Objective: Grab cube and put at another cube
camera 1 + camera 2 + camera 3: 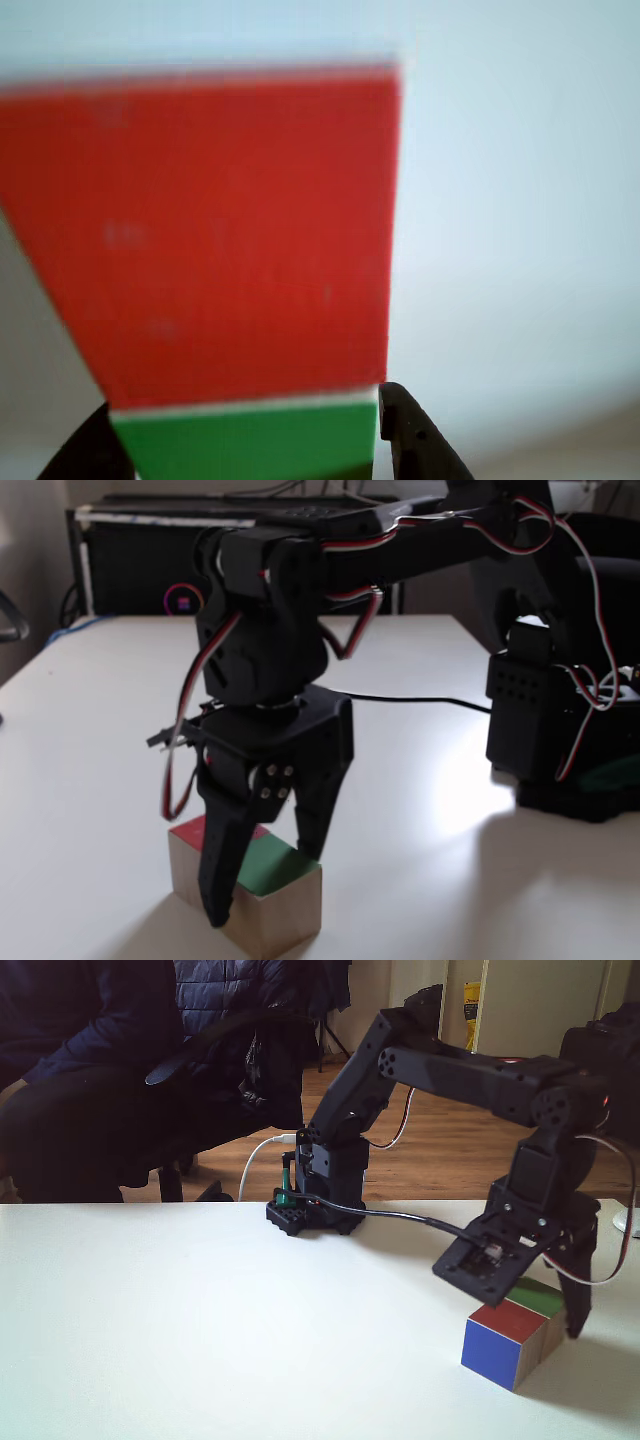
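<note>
Fixed view places the hand (262, 885) directly above the two touching cubes, fingers spread and straddling the cube (268, 865) beside another cube (503, 1345) on the surface (90, 780)

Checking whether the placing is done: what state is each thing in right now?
tool: straddles the cube; gripping or released, unclear.
the cube: on the table, green face up, against another cube.
another cube: on the table, red face up, blue side showing.
</note>
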